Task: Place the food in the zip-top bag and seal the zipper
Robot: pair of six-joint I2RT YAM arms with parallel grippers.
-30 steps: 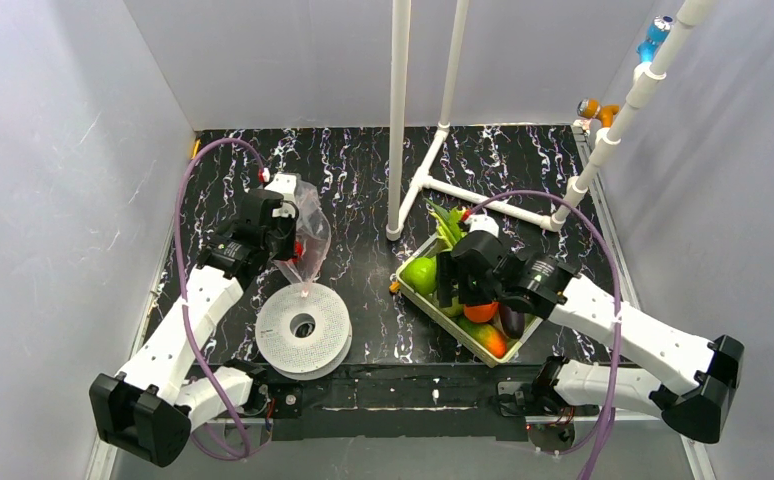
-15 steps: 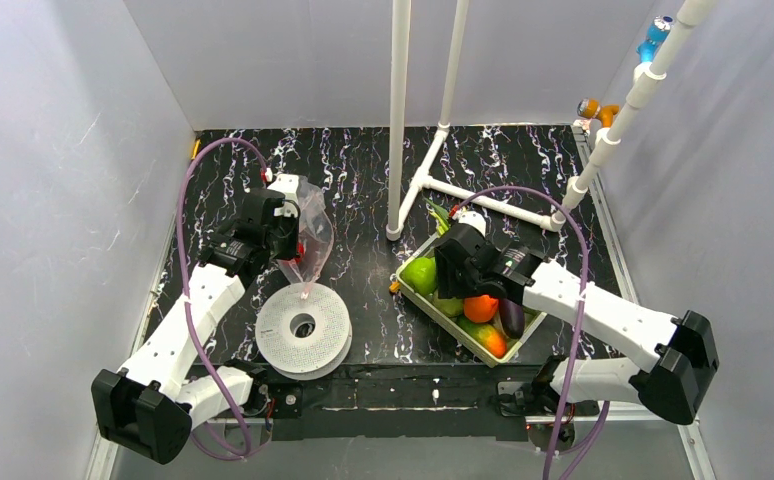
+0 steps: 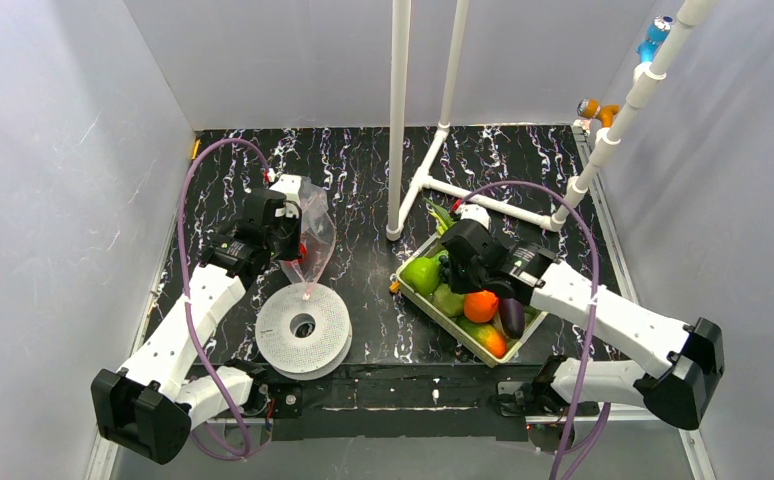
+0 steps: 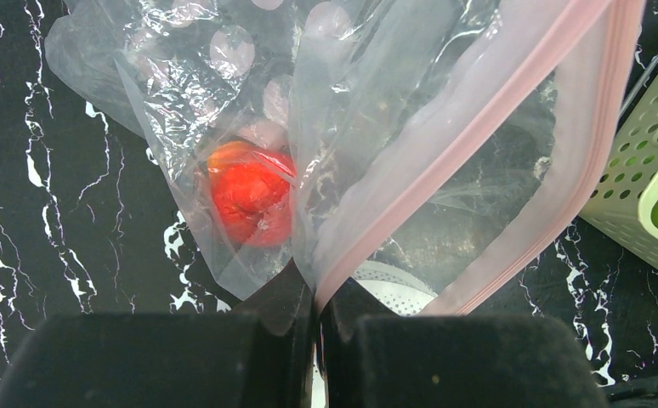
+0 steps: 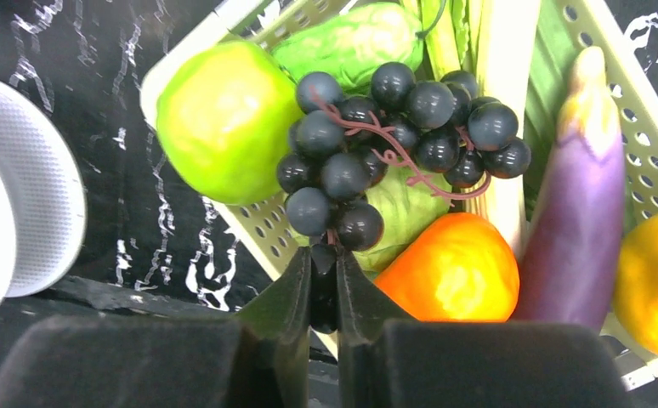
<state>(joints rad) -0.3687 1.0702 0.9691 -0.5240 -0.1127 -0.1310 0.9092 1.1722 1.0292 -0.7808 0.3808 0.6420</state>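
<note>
Right wrist | my right gripper (image 5: 324, 293) pinching the dark grapes (image 5: 394, 119) at the cluster's near end, in the tray (image 5: 644, 127) | zip-top bag (image 3: 313, 235) lies well left, rim pinched by left gripper (image 4: 315, 302)

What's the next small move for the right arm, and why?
Probably a short straight lift. The right jaws are shut on the bottom berry of the dark grapes, while the bunch rests in the tray among the green apple, orange and eggplant. Clearing the rim first should avoid dragging neighbours before heading to the zip-top bag, which the left jaws pinch at the zipper.
</note>
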